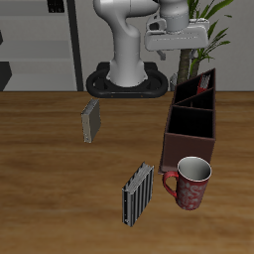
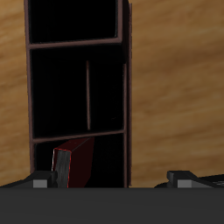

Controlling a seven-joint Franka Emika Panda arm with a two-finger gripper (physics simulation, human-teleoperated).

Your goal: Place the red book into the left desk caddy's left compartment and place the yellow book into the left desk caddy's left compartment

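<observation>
The left desk caddy (image 1: 185,149) is a long maroon box with black compartments, and it also shows in the wrist view (image 2: 128,87). The red book (image 1: 203,83) leans inside the caddy's end compartment, the one farthest from the table's front edge. It also shows in the wrist view (image 2: 77,164). My gripper (image 1: 179,55) hangs open and empty above that end of the caddy, apart from the book. In the wrist view the gripper (image 2: 109,181) has its fingertips (image 2: 39,182) spread wide. The yellow book (image 1: 91,119) stands on the table, far from the caddy.
A black-and-white striped book (image 1: 137,193) stands near the table's front edge. A red patterned mug (image 1: 190,184) stands beside it, just in front of the caddy. A potted plant (image 1: 203,30) is behind the caddy, next to the robot's base (image 1: 127,81).
</observation>
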